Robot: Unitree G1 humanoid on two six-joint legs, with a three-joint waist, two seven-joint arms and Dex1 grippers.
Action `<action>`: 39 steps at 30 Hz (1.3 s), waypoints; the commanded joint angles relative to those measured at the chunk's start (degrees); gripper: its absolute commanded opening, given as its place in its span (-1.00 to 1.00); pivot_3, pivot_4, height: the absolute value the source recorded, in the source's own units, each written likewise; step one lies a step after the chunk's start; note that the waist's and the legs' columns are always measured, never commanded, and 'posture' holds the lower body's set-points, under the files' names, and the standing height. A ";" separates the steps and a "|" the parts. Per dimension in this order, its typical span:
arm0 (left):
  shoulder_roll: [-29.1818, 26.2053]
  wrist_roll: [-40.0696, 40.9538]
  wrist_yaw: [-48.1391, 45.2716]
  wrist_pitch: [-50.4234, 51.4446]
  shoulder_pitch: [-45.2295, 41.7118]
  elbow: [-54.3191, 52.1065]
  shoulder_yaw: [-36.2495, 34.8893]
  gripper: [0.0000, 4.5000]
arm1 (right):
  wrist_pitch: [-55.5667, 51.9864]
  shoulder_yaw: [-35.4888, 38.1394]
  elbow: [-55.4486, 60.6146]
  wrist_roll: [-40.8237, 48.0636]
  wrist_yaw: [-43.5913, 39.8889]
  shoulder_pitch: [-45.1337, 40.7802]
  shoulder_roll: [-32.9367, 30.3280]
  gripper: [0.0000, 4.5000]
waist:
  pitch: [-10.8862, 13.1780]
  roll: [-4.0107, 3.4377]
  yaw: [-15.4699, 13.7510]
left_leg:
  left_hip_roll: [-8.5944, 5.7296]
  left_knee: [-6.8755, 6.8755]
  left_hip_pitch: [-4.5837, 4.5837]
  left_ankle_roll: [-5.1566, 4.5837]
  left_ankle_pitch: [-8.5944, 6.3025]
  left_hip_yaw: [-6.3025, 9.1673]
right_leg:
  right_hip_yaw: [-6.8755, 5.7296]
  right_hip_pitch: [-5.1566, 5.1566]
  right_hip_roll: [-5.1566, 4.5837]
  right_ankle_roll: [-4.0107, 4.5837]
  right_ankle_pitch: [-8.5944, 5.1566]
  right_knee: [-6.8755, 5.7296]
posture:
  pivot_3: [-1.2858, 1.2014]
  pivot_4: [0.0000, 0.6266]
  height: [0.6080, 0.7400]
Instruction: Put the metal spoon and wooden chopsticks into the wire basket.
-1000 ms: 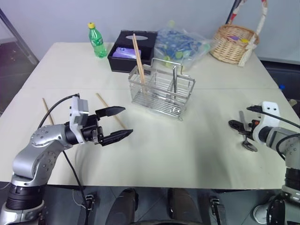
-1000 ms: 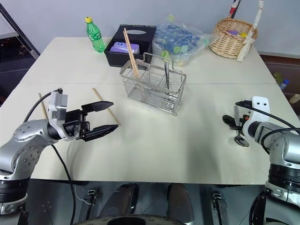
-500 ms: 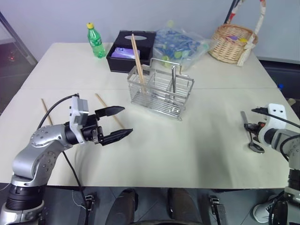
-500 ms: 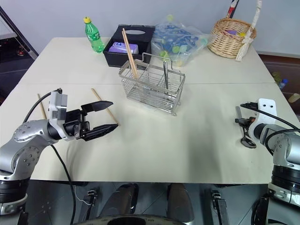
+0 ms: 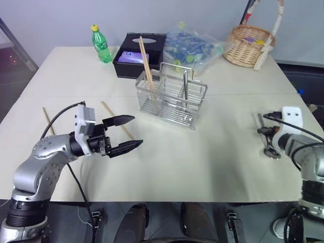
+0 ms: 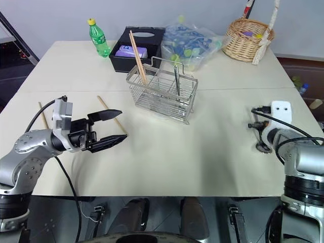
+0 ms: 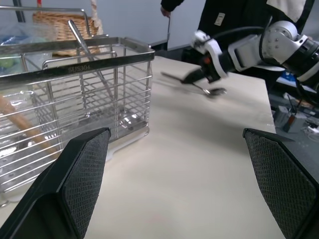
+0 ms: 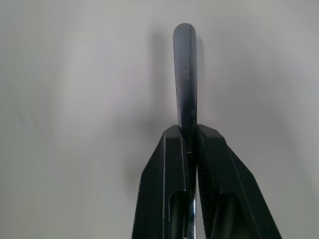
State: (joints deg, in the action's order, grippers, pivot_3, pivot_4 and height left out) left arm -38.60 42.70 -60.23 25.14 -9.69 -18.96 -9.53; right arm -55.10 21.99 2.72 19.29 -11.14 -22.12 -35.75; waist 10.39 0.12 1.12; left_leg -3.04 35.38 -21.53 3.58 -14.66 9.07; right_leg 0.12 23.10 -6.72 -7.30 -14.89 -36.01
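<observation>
My right gripper (image 8: 188,130) is shut on the metal spoon (image 8: 184,64), whose slim handle sticks out past the fingertips. In the left eye view that gripper (image 5: 267,132) is at the table's right side, and the spoon's bowl (image 5: 271,150) hangs low near the tabletop. The wire basket (image 5: 167,104) stands mid-table with two wooden chopsticks (image 5: 146,61) and a metal utensil (image 5: 185,86) upright in it. One chopstick (image 5: 113,117) lies behind my open, empty left gripper (image 5: 137,130). Another chopstick (image 5: 48,119) lies further left.
Along the back stand a green bottle (image 5: 97,43), a black box (image 5: 132,53), a clear plastic bag (image 5: 190,46) and a round wicker basket (image 5: 250,45). A person in dark clothes (image 7: 234,15) stands beyond the table's right side.
My right gripper has shut on the spoon and risen a little with it. The left arm has stayed where it was. The camera has shifted slightly.
</observation>
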 commanded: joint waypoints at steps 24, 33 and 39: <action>0.05 -4.42 -3.87 -5.44 -4.39 5.32 -0.72 1.00 | 29.49 -11.46 10.04 6.09 0.84 -26.21 24.28 -0.99 | 0.06 -0.08 0.03 | -0.02 -0.08 -0.26 0.12 0.07 0.10 | 0.03 0.35 0.01 0.04 0.05 -0.11 | 0.03 -0.52 1.00; 0.64 -4.30 -2.07 -5.04 -3.01 3.82 -1.14 1.00 | 31.53 -16.08 8.35 6.04 -0.42 -23.16 29.72 -0.99 | 0.07 -0.09 0.20 | -0.01 -0.12 -0.21 0.15 0.09 0.11 | 0.03 0.39 0.02 0.07 0.07 -0.17 | 0.03 -0.52 1.00; 0.89 -3.63 -0.04 -4.45 -1.92 2.06 -1.71 1.00 | 33.07 -18.00 6.71 5.15 -1.25 -20.61 31.84 -0.99 | 0.07 -0.10 0.21 | -0.01 -0.12 -0.21 0.17 0.10 0.11 | 0.03 0.41 0.02 0.07 0.07 -0.19 | 0.03 -0.52 1.00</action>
State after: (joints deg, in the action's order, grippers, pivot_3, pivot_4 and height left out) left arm -37.54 38.07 -60.75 20.92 -11.74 -14.67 -9.85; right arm -24.10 4.40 8.10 24.37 -11.80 -42.09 -4.46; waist 10.46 0.02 1.33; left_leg -3.05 35.25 -21.73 3.76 -14.56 9.18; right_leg 0.15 23.50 -6.69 -7.22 -14.82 -36.20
